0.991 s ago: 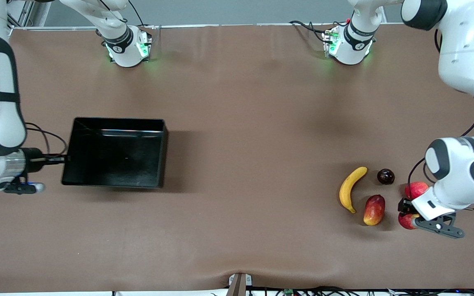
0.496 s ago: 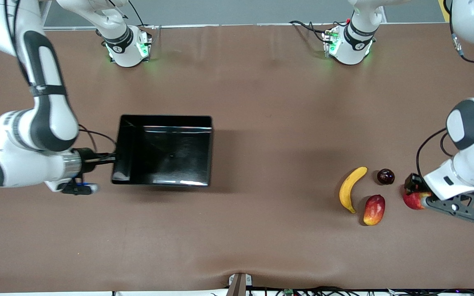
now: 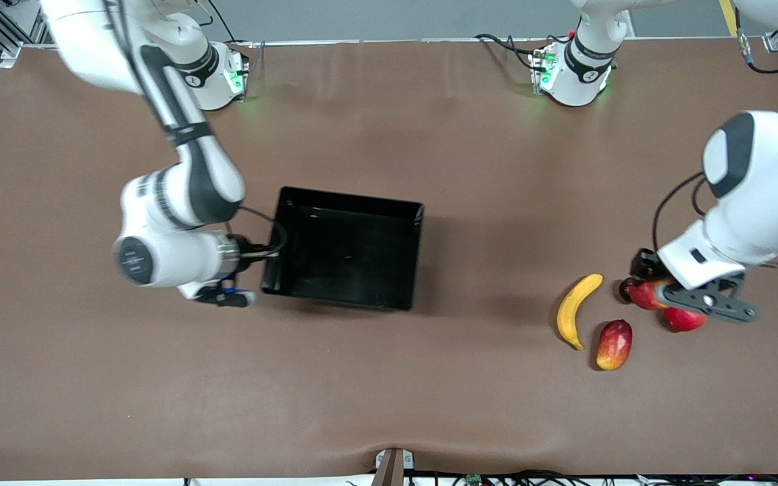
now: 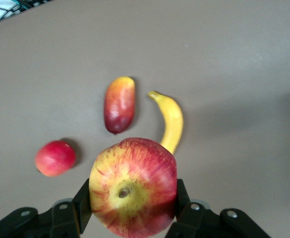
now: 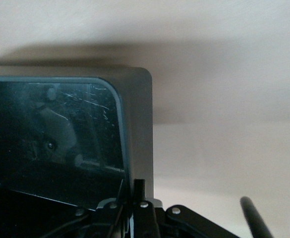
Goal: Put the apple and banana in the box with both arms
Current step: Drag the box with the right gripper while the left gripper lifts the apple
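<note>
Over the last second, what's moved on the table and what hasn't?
The right tool, gripping the glossy black tray's wall, dragged it toward the left arm's end. The left tool lifted the streaked red apple and carried it toward the banana. Banana, mango-like fruit and plain red fruit stayed put.

The box [image 3: 345, 250] is sitting left of centre in the front view, with the right gripper [image 3: 269, 252] clamping the wall at its left edge. The fruit is clustering at the lower right of that view: the banana [image 3: 577, 308] is lying leftmost, the mango-like fruit [image 3: 614, 345] just below and right of it, and the round fruit [image 3: 684, 319] farther right. The left gripper [image 3: 647, 291] is hanging above the table between banana and round fruit, gripping the apple [image 4: 133, 187].
</note>
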